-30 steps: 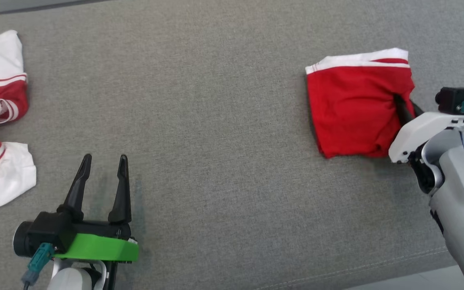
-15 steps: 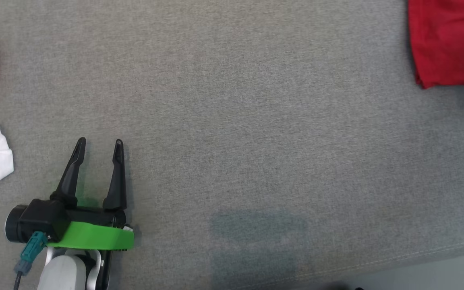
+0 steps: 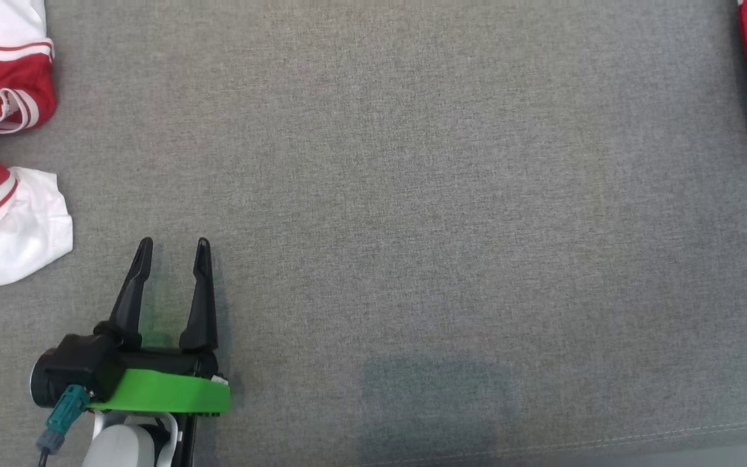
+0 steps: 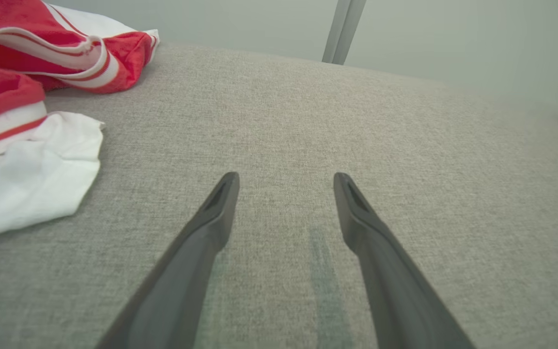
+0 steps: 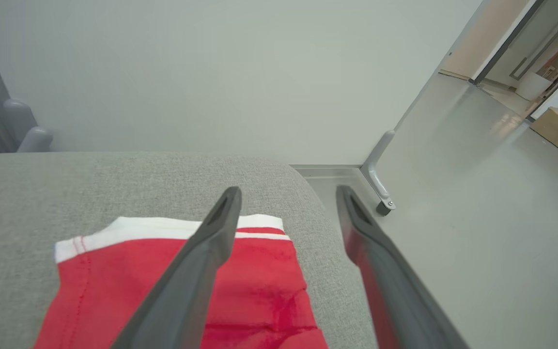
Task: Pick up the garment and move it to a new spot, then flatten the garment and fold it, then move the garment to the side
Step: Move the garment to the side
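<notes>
The grey cushion (image 3: 412, 227) spans the head view, which has shifted since a second ago, so the garment now sits at that view's right border. The folded red garment (image 5: 114, 291), white band at its far edge, lies flat near the cushion's right end. A loose red-and-white clothes heap (image 3: 4, 130) sits far left. The right gripper (image 5: 288, 191), earlier pinched on the garment's right edge, now has its fingers spread above it, seemingly clear of the cloth. The left gripper (image 3: 174, 243) stays spread over bare cushion.
</notes>
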Motion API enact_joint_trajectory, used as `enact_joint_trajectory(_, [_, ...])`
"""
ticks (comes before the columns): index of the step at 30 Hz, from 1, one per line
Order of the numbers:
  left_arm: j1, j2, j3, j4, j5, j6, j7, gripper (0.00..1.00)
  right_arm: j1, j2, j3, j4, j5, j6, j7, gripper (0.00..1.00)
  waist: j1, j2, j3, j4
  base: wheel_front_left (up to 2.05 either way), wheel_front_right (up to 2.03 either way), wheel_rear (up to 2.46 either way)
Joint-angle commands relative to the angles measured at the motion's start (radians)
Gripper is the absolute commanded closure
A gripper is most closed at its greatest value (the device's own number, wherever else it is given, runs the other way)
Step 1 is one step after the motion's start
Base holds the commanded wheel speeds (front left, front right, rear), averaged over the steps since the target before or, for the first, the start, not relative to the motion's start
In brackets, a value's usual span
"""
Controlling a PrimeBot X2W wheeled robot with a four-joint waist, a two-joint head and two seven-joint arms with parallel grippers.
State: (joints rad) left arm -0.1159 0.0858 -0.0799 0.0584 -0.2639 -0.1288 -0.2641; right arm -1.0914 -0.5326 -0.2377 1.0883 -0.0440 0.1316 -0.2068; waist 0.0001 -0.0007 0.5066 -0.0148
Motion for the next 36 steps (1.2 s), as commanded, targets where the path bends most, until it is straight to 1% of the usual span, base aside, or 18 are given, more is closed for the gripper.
enact_joint_trajectory(1, [0.029, -0.007, 0.011, 0.011, -0.016, -0.003, 0.0, 0.0, 0.047, 0.046, -0.04, -0.038, -0.026, -0.002, -0.034, 0.0, -0.0001, 0.0007, -0.096, -0.019, 0.0, 0.0, 0.0])
enact_joint_trajectory(2, [0.039, -0.011, 0.016, 0.015, -0.021, -0.003, 0.0, 0.0, 0.069, 0.06, -0.057, -0.063, -0.042, -0.002, -0.043, 0.0, -0.0001, 0.0007, -0.122, -0.021, 0.0, 0.0, 0.0])
enact_joint_trajectory(3, [0.039, -0.011, 0.016, 0.015, -0.021, -0.003, 0.0, 0.0, 0.069, 0.06, -0.057, -0.063, -0.042, -0.002, -0.043, 0.0, -0.0001, 0.0007, -0.122, -0.021, 0.0, 0.0, 0.0])
enact_joint_trajectory(5, [0.06, -0.018, 0.033, 0.027, -0.021, -0.003, 0.0, 0.0, 0.122, 0.104, -0.083, -0.129, -0.067, -0.002, -0.055, 0.0, -0.0001, 0.0007, -0.177, -0.025, 0.0, 0.0, 0.0])
enact_joint_trajectory(7, [0.085, -0.022, 0.055, 0.039, -0.024, -0.003, 0.0, 0.0, 0.19, 0.163, -0.082, -0.208, -0.085, -0.002, -0.059, 0.0, -0.0001, 0.0007, -0.229, -0.028, 0.0, 0.0, 0.0])
enact_joint_trajectory(10, [0.118, -0.025, 0.09, 0.053, -0.022, -0.003, 0.0, 0.0, 0.308, 0.257, -0.048, -0.368, -0.06, -0.002, -0.059, 0.0, -0.0001, 0.0007, -0.298, -0.031, 0.0, 0.0, 0.0])
enact_joint_trajectory(11, [0.127, -0.027, 0.102, 0.054, -0.019, -0.003, 0.0, 0.0, 0.356, 0.291, -0.032, -0.42, -0.024, -0.002, -0.058, 0.0, -0.0001, 0.0007, -0.315, -0.03, 0.0, 0.0, 0.0])
enact_joint_trajectory(15, [0.141, -0.032, 0.132, 0.071, -0.005, 0.0, 0.0, 0.0, 0.566, 0.379, 0.016, -0.601, 0.041, -0.002, -0.058, 0.0, -0.0001, 0.0007, -0.375, -0.014, 0.0, 0.0, 0.0])
enact_joint_trajectory(18, [0.143, -0.032, 0.133, 0.082, 0.001, 0.0, 0.0, 0.0, 0.714, 0.427, 0.048, -0.698, 0.077, -0.002, -0.059, 0.0, -0.0001, 0.0007, -0.409, 0.0, 0.0, 0.0, 0.0])
enact_joint_trajectory(22, [0.158, -0.034, 0.13, 0.099, 0.002, -0.002, 0.0, 0.0, 0.875, 0.465, 0.092, -0.766, 0.105, -0.002, -0.059, 0.0, -0.0001, 0.0007, -0.447, 0.006, 0.0, 0.0, 0.0])
enact_joint_trajectory(27, [0.193, -0.034, 0.131, 0.105, -0.011, -0.003, 0.0, 0.0, 1.014, 0.479, 0.168, -0.806, 0.107, -0.002, -0.059, 0.0, -0.0001, 0.0007, -0.484, -0.012, 0.0, 0.0, 0.0])
enact_joint_trajectory(28, [0.203, -0.034, 0.133, 0.109, -0.015, -0.003, 0.0, 0.0, 1.05, 0.48, 0.189, -0.808, 0.122, -0.002, -0.059, 0.0, -0.0001, 0.0007, -0.491, -0.017, 0.0, 0.0, 0.0])
enact_joint_trajectory(36, [0.222, -0.034, 0.126, 0.136, -0.029, -0.003, 0.0, 0.0, 1.104, 0.481, 0.206, -0.833, 0.116, -0.002, -0.059, 0.0, -0.0001, 0.0007, -0.505, -0.03, 0.0, 0.0, 0.0])
